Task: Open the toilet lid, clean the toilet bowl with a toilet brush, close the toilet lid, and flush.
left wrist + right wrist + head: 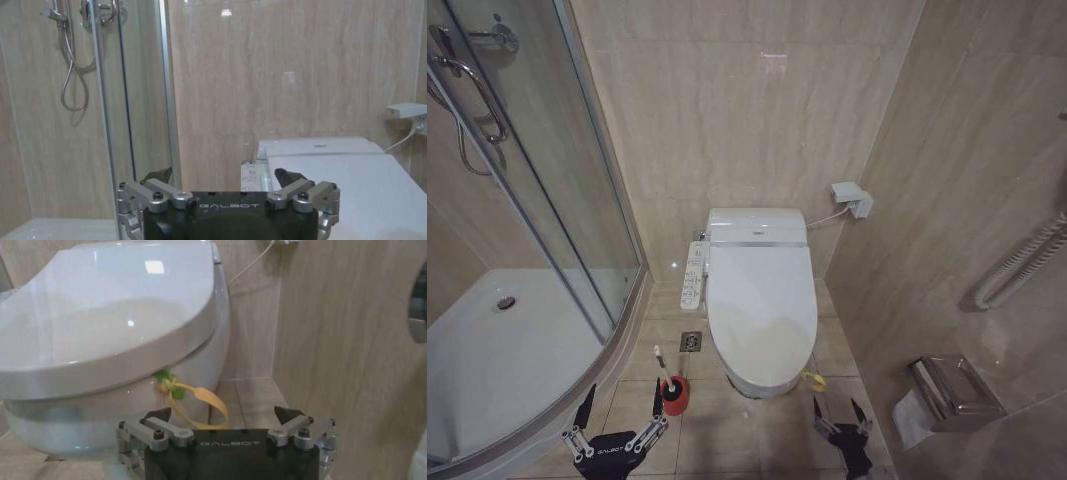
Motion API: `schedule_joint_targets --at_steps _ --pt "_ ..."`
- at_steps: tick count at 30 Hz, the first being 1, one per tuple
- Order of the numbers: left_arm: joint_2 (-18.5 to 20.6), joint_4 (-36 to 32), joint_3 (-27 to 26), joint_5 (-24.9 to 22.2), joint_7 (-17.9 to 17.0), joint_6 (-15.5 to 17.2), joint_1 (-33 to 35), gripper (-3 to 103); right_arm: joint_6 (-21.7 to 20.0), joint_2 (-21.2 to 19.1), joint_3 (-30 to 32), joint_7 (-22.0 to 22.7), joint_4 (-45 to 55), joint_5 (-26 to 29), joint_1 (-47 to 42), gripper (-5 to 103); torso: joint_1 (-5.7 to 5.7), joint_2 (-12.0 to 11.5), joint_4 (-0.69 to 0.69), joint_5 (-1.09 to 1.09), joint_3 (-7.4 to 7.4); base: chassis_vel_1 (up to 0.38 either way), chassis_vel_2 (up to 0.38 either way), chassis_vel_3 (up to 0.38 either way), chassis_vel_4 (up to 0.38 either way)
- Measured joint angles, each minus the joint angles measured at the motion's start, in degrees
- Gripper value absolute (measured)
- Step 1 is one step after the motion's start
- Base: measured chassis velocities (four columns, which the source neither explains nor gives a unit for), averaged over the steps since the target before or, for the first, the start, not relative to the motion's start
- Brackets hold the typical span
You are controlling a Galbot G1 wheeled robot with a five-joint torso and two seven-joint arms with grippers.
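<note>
1. Just ahead of my right gripper, whose fingers are standing apart and empty, the toilet lid is lying shut over the toilet bowl. Its front rim is the nearest edge to me, with bare floor tile between the fingers and the pedestal.
2. Ahead of my left gripper, also spread open and holding nothing, the toilet brush is standing in its red holder, close beside one fingertip; I cannot tell whether they are touching. The curved shower tray edge is hemming that arm in on its outer side.
3. The right wrist view is showing me what the head view barely gives: the yellow-green band knotted at the lid's front edge, looping down towards the gripper.
4. The left wrist view is giving me the shower glass edge straight ahead and the remote panel beyond the fingers.
5. The lid's long axis is running straight away from both grippers, narrow end nearest, hinge end at the bidet unit by the back wall. The brush handle is leaning slightly, bristles down.
</note>
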Motion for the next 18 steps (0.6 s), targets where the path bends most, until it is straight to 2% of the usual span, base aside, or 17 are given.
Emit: schedule_joint_targets --at_steps 4,9,18 --pt "0.0 0.0 0.0 0.0 0.0 0.0 0.0 100 1.6 0.6 0.3 0.2 -3.1 -2.8 2.0 100 0.0 0.0 -0.01 0.0 0.0 0.0 0.0 0.0 0.0" --pt "0.0 0.0 0.0 0.0 0.0 0.0 0.0 100 2.9 1.6 0.5 0.6 -7.3 -3.7 5.0 100 0.0 0.0 -0.01 0.01 0.0 0.0 0.0 0.0 0.0" --pt "0.0 0.0 0.0 0.0 0.0 0.0 0.0 100 2.2 0.8 1.8 0.9 -8.6 -2.6 7.8 100 0.0 0.0 -0.01 0.0 0.0 0.0 0.0 0.0 0.0"
